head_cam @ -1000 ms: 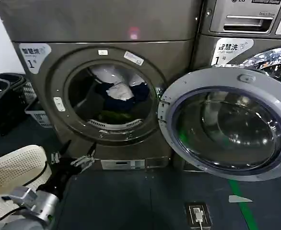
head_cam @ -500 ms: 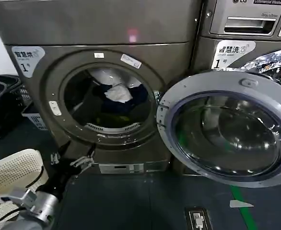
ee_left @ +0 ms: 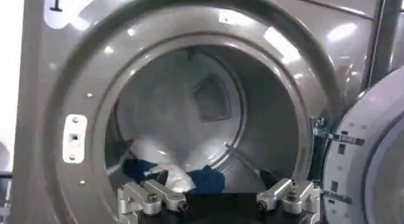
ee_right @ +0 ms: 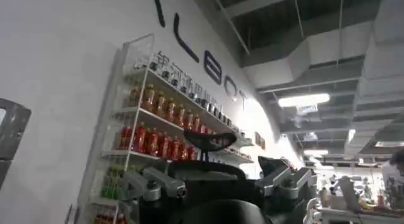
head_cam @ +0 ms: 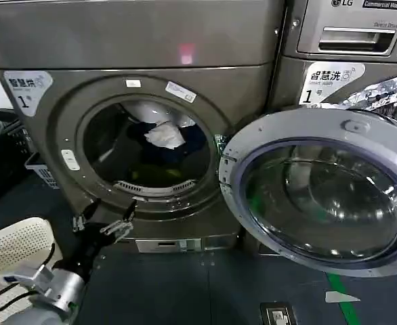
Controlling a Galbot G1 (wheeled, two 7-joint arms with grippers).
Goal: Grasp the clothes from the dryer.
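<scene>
Left tool [head_cam: 105, 218] fingers spread apart, hanging just below the dryer [head_cam: 63, 81] port rim. Clothes [head_cam: 163, 139] lie deep in the drum, above and beyond it. Door [head_cam: 320, 193] swung wide right; port unobstructed. Right tool [ee_right: 221, 187] spread too, facing shelves [ee_right: 148, 127].

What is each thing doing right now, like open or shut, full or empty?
Dark grey-bronze dryer: open, red light on.
Round glass door: swung wide open.
White and navy clothes: heaped inside the drum.
Left gripper: open, outside below the port.
Right gripper: open, holding nothing.

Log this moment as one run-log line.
left gripper: open, below dryer port | clothes: inside drum, ungrasped | door: open | right gripper: open, pointed away
</scene>
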